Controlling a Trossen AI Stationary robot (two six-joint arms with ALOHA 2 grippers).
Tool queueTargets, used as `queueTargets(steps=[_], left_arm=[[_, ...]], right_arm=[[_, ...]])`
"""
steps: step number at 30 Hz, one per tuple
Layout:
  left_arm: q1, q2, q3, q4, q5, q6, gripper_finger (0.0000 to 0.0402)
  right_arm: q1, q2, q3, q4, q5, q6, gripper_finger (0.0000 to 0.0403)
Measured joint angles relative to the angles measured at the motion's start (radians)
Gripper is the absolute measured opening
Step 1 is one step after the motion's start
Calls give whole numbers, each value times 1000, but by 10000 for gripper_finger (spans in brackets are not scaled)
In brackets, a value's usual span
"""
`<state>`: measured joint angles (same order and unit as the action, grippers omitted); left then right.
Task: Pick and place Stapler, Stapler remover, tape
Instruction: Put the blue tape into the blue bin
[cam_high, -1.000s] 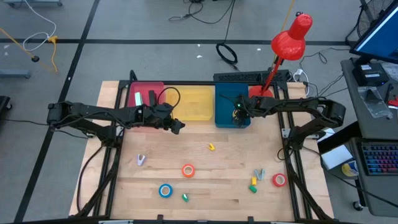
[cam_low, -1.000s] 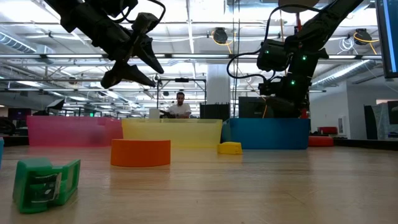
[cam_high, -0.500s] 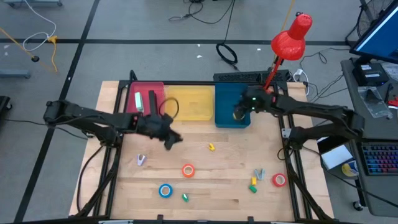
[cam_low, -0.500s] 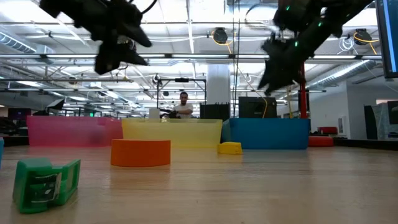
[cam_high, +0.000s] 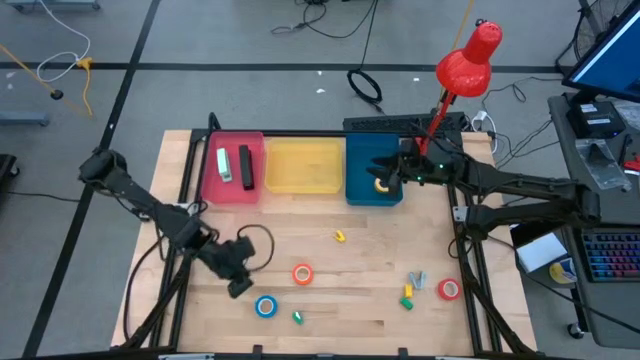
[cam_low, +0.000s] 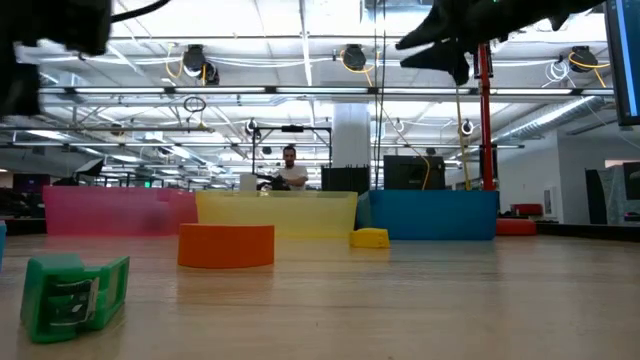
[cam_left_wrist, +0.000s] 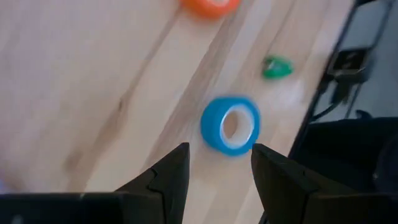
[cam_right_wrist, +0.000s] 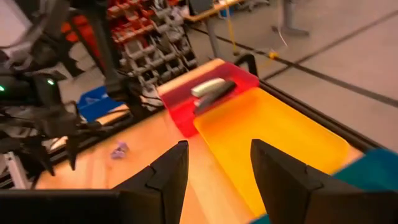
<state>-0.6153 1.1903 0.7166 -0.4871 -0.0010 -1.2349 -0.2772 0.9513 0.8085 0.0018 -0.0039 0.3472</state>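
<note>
the left gripper (cam_left_wrist: 214, 163) hung low over the front left part of the table (cam_high: 370, 262), its two dark fingers (cam_left_wrist: 172, 177) parted with a clear gap and nothing between them. the blue tape roll (cam_left_wrist: 231, 125) lay flat on the wood just ahead of the fingertips, apart from them. past it a small green piece (cam_left_wrist: 276, 66) sat close to the table's front edge, and the orange-red tape roll (cam_left_wrist: 210, 5) lay further in, with bare boards around both.

from overhead, the left gripper (cam_high: 236, 279) stood just beside the blue roll (cam_high: 265, 306), with the orange-red roll (cam_high: 302, 273) a little toward the bins. the red tape roll (cam_high: 449, 289) lay near the right edge, well apart from the others, beside a grey and green cluster (cam_high: 412, 286). a small yellow piece (cam_high: 340, 236) sat alone mid-table with open wood on every side.

the right gripper (cam_right_wrist: 214, 163) was up over the blue bin (cam_high: 372, 177) at the back, fingers likewise apart and holding nothing. its camera looked across the yellow bin (cam_right_wrist: 273, 127) to the red bin (cam_right_wrist: 208, 93), where two stapler-like items (cam_right_wrist: 211, 91) lay side by side. a small purple item (cam_right_wrist: 119, 150) rested on the wood near the left edge.

at table height, the orange-red roll (cam_low: 226, 245) and a green item (cam_low: 75, 291) stood in front of the bins' walls.
</note>
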Motion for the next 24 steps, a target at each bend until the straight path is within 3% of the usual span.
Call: queueTargets(steps=[7,14,24], left_arm=[[-61,104,54,-79,28,-165,170],[-35,293,279,-322,35,-134,170],[12,500,422,-331,87,-53,170]], right_arm=[[24,1,0,39,1,-4,166],[24,2,0,39,1,0,164],[24,2,0,39,1,7,165]])
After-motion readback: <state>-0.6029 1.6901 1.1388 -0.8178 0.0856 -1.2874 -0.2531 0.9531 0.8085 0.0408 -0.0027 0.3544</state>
